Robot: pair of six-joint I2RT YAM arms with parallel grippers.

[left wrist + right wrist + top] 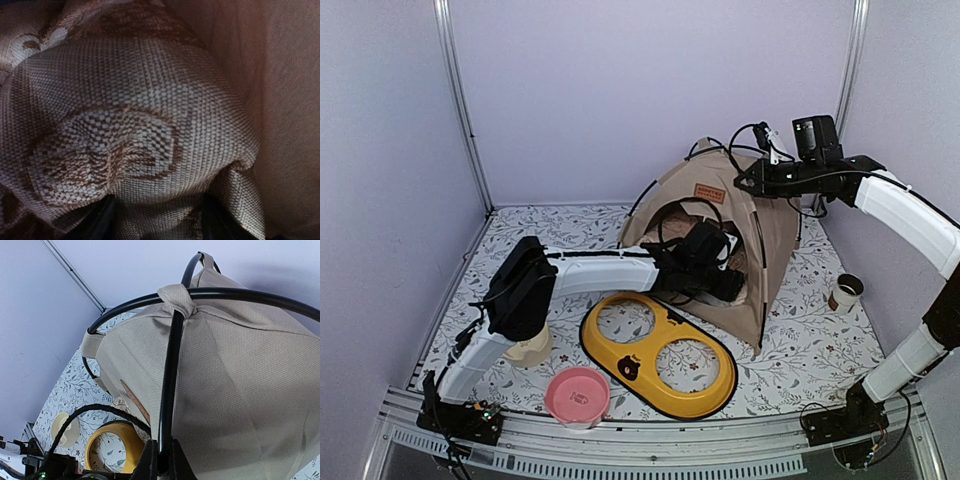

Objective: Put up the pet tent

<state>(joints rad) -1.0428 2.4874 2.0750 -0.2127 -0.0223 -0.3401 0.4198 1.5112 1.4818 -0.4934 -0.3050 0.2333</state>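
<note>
The beige pet tent (pixel 775 235) stands upright at the back right, with black poles crossing over its top and a brown label (pixel 710 192) above the arched doorway. My right gripper (pixel 748 181) is at the tent's top. In the right wrist view this gripper (pixel 162 462) is shut on a black pole (pixel 170 370) that runs up the tent's beige wall (pixel 240 380). My left gripper (pixel 722 283) reaches into the doorway. In the left wrist view it (pixel 157 222) is part open at the tan floral pillow (pixel 150 100), which fills the view. The pom-pom does not show.
A yellow two-ring bowl holder (pixel 660 355) lies just in front of the tent. A pink bowl (pixel 577 393) sits at the near edge, and a cream bowl (pixel 530 348) lies under my left arm. A small brown cup (pixel 845 292) stands right of the tent. Walls close in on three sides.
</note>
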